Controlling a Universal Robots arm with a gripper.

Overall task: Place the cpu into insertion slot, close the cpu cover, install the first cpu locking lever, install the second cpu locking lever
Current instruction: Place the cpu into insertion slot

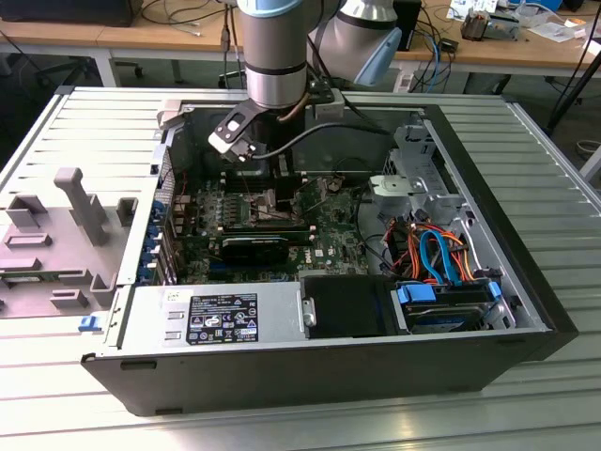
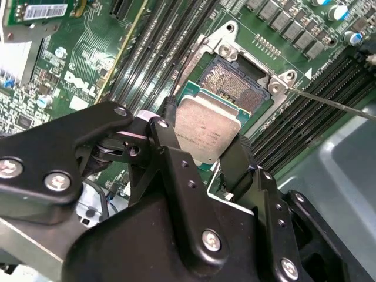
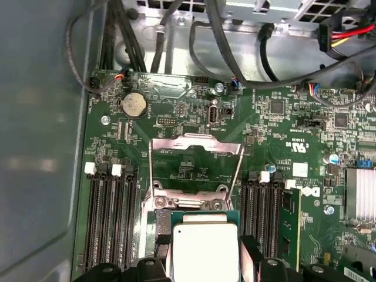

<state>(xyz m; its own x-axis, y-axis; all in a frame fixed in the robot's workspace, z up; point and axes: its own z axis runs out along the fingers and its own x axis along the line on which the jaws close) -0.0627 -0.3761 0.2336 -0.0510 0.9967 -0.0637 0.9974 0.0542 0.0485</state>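
Second wrist view shows the cpu point(image 2: 205, 132) clamped in the pincer point(image 2: 202, 151), hanging partly over the open slot point(image 2: 234, 79); whether touching, I cannot tell. In the first wrist view the cover point(image 3: 197, 141) is flipped open beyond the slot.

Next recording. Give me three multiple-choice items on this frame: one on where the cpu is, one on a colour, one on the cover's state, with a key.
1. Against the insertion slot, the cpu is: A) seated in it B) held by the hand, unseated C) far off on the case floor
2. The circuit board is: A) green B) blue C) red
3. The cpu cover is: A) shut B) missing C) swung open
Key: 1 B, the hand clamps its edges, slot contacts bare; 2 A, green in both wrist views; 3 C, its frame lies back from the slot.
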